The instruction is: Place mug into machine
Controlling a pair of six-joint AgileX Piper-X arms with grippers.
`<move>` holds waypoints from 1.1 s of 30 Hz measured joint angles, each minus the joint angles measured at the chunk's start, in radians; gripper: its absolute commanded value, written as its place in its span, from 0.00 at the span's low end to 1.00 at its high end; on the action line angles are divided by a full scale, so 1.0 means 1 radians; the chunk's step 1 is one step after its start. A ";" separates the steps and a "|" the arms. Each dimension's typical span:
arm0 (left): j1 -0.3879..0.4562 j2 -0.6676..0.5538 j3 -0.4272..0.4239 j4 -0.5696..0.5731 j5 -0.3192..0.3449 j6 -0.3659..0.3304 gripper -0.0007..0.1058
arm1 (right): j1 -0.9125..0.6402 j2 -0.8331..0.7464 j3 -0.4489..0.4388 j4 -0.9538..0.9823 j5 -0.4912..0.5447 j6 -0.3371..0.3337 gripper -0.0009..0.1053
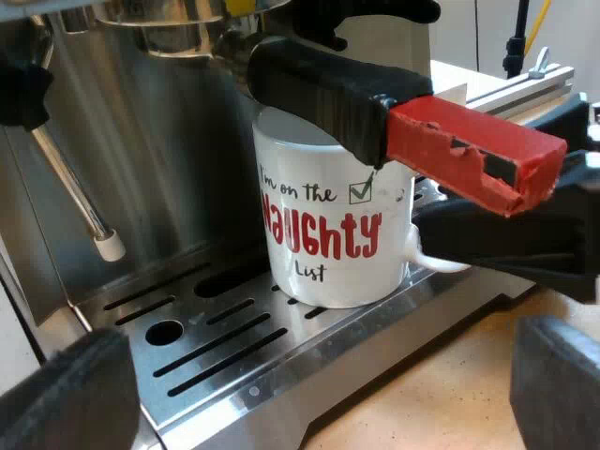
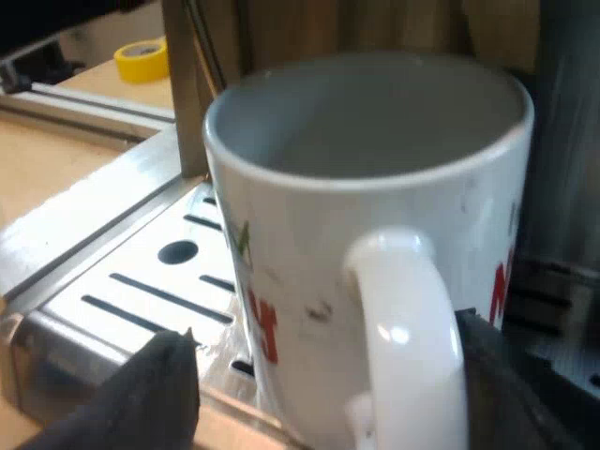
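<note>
Well, the mug [image 1: 330, 234] stands upright on the drip tray [image 1: 202, 352] at the machine's [image 1: 159, 141] front, right below the holder's handle [image 1: 328, 89], whose red end [image 1: 478, 155] juts out past the mug's rim. My right claw [image 2: 328, 375] is at the mug's ear [image 2: 403, 319] with its fingers apart: one finger [image 2: 150, 394] stands clear of the ear, and the other lies just against it. My left claw [image 1: 319, 375] hangs before the tray, spread wide and holding nothing. I judge the mug not yet placed: it must still go further along the tray before I get my right claw out. That is where it could go wrong. If I pull back crooked, the finger touching the ear may hook it and turn or drag the mug toward the tray's front edge, and the slotted steel will let it slide. If I rise too soon, I may knock the red end overhead. The mug does not yet sit squarely under the spouts, so coffee might miss it.
</note>
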 measured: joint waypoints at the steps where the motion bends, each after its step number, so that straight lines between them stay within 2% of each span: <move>1: 0.000 0.000 0.000 0.000 0.000 0.000 0.77 | 0.000 0.012 -0.013 0.000 0.004 0.000 0.52; 2: 0.000 0.000 0.000 0.000 0.000 0.000 0.77 | 0.000 0.027 -0.027 0.000 0.005 0.000 0.50; 14: 0.000 0.000 0.000 0.000 0.000 0.000 0.77 | 0.000 0.190 -0.210 0.000 0.030 0.000 0.50; 18: 0.000 0.000 0.000 0.000 0.000 0.000 0.77 | 0.000 0.216 -0.243 0.000 0.030 0.000 0.50; 27: 0.000 0.000 0.000 0.001 0.000 0.000 0.77 | 0.009 0.211 -0.237 0.000 0.030 0.000 0.50; 30: 0.000 0.000 0.000 0.001 0.000 0.000 0.77 | 0.029 0.171 -0.189 0.006 0.090 0.000 0.50; 33: 0.000 0.000 0.000 0.001 0.000 0.000 0.77 | 0.051 0.097 -0.104 0.038 0.125 0.008 0.50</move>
